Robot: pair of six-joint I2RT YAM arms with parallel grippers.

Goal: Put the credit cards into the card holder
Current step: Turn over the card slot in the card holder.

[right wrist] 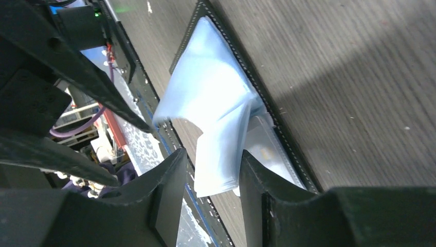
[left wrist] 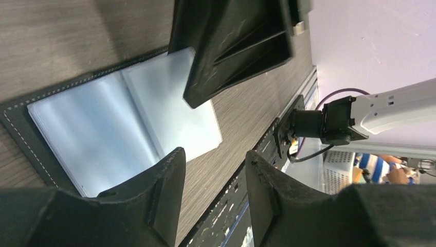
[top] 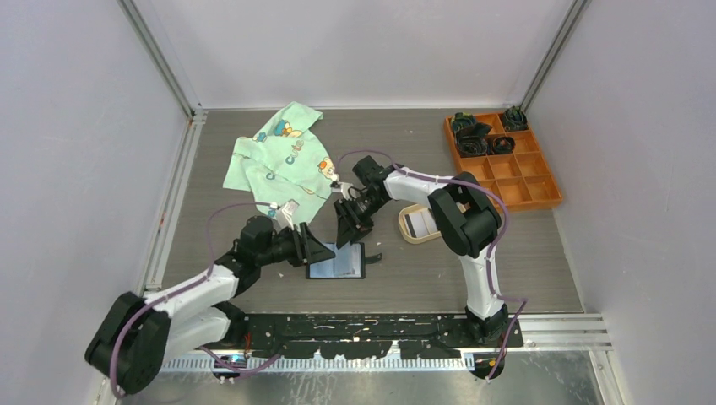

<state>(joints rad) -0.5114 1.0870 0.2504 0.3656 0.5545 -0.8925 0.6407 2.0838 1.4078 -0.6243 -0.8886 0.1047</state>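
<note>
bright even overhead light; soft shadows; wrist views blurred up close, glare on card holder.

l gripper & r gripper both low, nearly tip to tip, jaws part-open

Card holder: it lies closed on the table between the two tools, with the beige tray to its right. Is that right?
No. The card holder lies open, not closed; the left wrist view shows its clear sleeves spread out. The rest holds: it lies between the left tool and right tool, beige tray to its right.
</note>
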